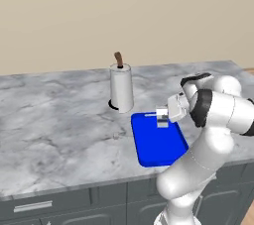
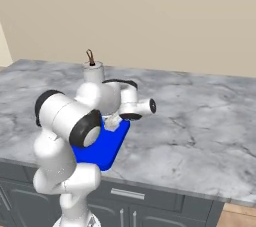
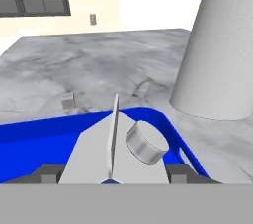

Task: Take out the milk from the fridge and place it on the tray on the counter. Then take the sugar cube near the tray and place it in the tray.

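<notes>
Holding milk point(image 1: 162, 118) (claw-gripped) over tray point(image 1: 154, 145)

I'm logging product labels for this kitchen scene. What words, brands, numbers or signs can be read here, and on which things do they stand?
None can be read.
milk: plain white gable and cap, held between the gripper fingers over the tray; no print shows.
paper-towel roll: blank white.
sugar cube: blank.
counter: marble veins, no lettering.
Small wall plate: too small to tell.

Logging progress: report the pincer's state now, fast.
Pincer: closed on the milk, held over the tray.
</notes>
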